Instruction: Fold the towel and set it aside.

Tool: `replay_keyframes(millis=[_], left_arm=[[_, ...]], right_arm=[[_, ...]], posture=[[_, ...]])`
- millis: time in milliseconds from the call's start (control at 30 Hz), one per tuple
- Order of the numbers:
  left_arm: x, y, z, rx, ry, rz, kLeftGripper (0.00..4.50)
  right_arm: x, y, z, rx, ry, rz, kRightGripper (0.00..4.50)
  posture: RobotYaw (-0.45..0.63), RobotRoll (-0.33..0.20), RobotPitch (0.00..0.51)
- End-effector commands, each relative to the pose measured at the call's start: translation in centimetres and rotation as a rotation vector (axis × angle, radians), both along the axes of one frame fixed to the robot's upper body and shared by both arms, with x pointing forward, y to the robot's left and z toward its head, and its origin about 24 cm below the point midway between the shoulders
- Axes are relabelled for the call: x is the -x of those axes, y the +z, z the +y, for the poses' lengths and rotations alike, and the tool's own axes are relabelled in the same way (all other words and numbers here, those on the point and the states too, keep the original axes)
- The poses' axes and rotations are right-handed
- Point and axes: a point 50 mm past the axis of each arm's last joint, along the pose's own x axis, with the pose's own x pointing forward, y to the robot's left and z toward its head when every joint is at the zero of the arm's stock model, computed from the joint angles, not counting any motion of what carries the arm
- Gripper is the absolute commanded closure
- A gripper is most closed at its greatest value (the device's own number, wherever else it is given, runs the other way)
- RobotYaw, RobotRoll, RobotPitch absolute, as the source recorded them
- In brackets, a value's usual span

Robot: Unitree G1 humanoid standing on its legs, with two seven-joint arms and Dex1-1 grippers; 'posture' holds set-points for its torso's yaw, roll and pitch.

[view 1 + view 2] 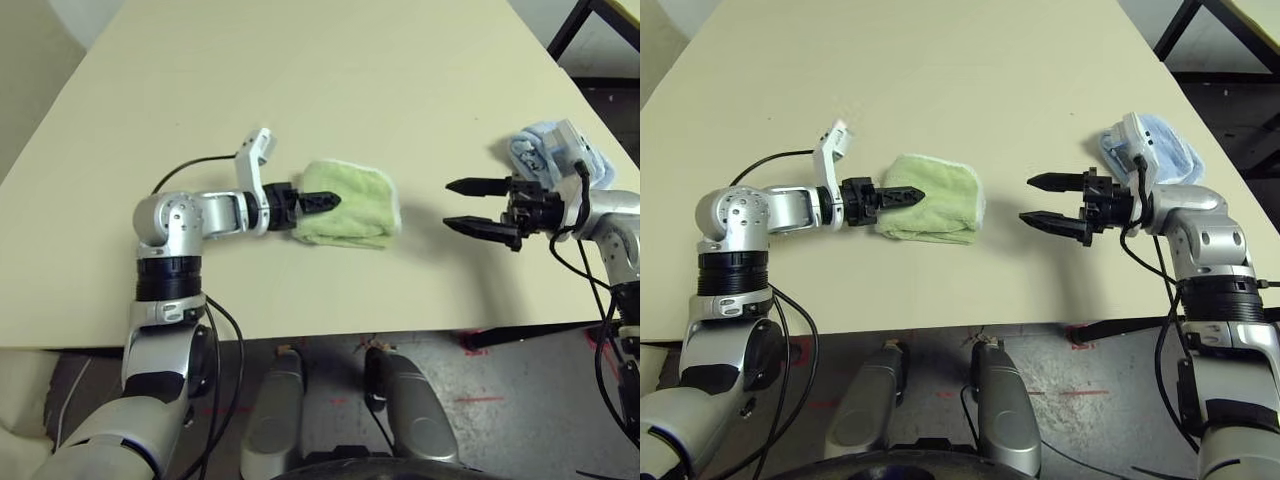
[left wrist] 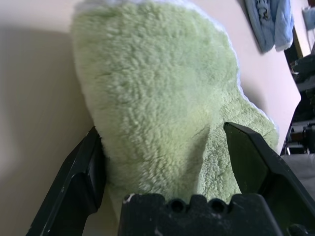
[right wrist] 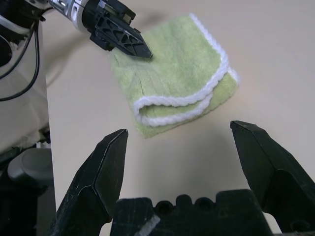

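Got the towel [image 1: 365, 205] lying folded on the worktop [image 1: 270, 80], toward its near edge. Holding the left gripper [image 2: 165, 128] spread over it, the right gripper [image 1: 446, 204] spread apart from it. Near the worktop's right edge, past the right gripper, blue towel [image 1: 1175, 150].

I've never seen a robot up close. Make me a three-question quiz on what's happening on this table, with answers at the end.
1. Which tool is over the green towel: the robot's left tool or its right tool?
2. True or false: the green towel lies completely unfolded.
3. Fill in the gap: the other cloth, near the robot's right arm, is light ____.

Key:
1. The left tool.
2. False; its white edging shows in layers, one above another.
3. Blue.
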Motion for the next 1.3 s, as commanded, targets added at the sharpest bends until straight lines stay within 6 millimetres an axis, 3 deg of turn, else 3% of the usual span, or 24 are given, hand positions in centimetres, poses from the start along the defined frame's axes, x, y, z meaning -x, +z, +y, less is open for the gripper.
replay_keyframes(millis=[33,167,467,700,833,867,900,1067,1300], left_arm=[[0.2,-2.0,-0.6,-0.026,-0.018,0.079,0.0],[0.0,-2.4,-0.2,-0.014,0.016,0.08,0.93],[0.5,-0.9,1.4,0.092,0.14,0.004,4.44],[1.5,1.8,5.2,0.234,0.411,-0.137,4.48],[2.6,2.8,9.2,0.274,0.68,-0.214,4.48],[2.8,2.7,10.2,0.273,0.745,-0.221,4.48],[3.3,2.6,11.3,0.268,0.817,-0.229,4.48],[4.9,1.7,16.0,0.266,1.175,-0.246,4.48],[5.4,0.4,17.9,0.281,1.408,-0.218,4.48]], right_arm=[[0.3,-0.1,0.0,0.022,0.003,-0.022,0.03],[0.1,-0.2,0.2,0.023,0.002,-0.032,0.0],[-0.8,-0.4,0.8,-0.006,-0.004,-0.032,0.0],[-2.4,-0.5,1.6,-0.029,-0.001,-0.041,0.0],[-3.1,-0.7,2.0,-0.034,0.004,-0.042,0.0],[-3.2,-0.7,2.2,-0.036,0.008,-0.042,0.0],[-3.3,-0.8,2.4,-0.038,0.013,-0.043,0.0],[-4.1,-1.0,3.3,-0.038,0.035,-0.045,0.0],[-4.8,-1.0,3.9,-0.034,0.049,-0.053,0.0]], posture=[[0.05,0.0,0.154],[0.06,0.0,0.157],[0.11,0.0,0.167],[0.13,0.0,0.17],[0.13,0.0,0.17],[0.13,0.0,0.17],[0.24,0.0,0.18],[0.28,0.0,0.183],[0.3,0.0,0.182]])
